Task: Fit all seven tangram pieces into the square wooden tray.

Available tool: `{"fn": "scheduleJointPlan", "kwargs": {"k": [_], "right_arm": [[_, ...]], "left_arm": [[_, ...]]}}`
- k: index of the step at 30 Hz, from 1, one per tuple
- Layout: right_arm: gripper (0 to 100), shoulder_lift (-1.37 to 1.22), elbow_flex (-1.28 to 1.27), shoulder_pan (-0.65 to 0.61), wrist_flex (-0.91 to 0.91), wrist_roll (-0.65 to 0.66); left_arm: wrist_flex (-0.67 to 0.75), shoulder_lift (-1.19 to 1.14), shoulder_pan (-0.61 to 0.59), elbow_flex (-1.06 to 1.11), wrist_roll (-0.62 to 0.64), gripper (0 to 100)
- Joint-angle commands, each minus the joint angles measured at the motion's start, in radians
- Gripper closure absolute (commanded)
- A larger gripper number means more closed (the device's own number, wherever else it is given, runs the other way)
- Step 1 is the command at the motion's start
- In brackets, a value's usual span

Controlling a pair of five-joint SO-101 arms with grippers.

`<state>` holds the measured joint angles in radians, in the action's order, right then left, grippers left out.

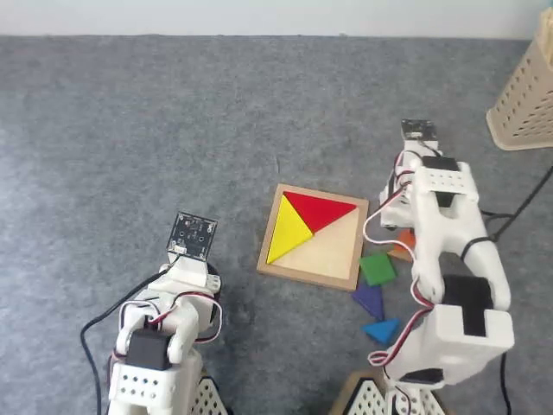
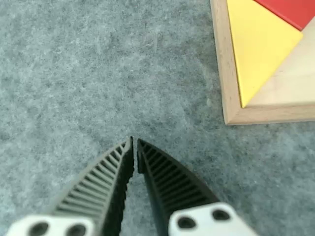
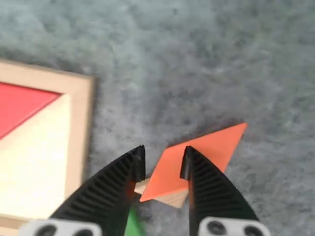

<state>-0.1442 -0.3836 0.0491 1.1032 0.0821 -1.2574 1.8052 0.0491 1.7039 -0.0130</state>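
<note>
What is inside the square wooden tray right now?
Inside the tray lie a red triangle and a yellow triangle, meeting along one edge. The rest of its floor is bare wood. Nothing covers the tray in the high view. The floor beneath the two pieces is hidden.

No word, number, label or sign was legible anywhere, neither on the wooden tray (image 1: 333, 248) nor on the grey carpet (image 1: 130, 130).

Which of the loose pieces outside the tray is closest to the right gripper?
The orange piece: it sits between the open jaws of the right gripper. The green piece, purple piece and blue piece lie farther off beside the tray.
</note>
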Motion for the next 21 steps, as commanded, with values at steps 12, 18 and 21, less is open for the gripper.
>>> {"fn": "scheduleJointPlan", "kwargs": {"k": [12,18,21], "right_arm": [[85.1,0.007,0.181,0.268,0.085,0.025],[85.0,0.008,0.229,0.248,0.183,-0.029],[85.0,0.013,0.229,0.209,0.226,-0.075]], "left_arm": [[-0.006,0.021,0.006,-0.019,0.008,99],[-0.006,0.021,0.006,-0.019,0.008,99],[-0.006,0.021,0.006,-0.019,0.008,99]]}}
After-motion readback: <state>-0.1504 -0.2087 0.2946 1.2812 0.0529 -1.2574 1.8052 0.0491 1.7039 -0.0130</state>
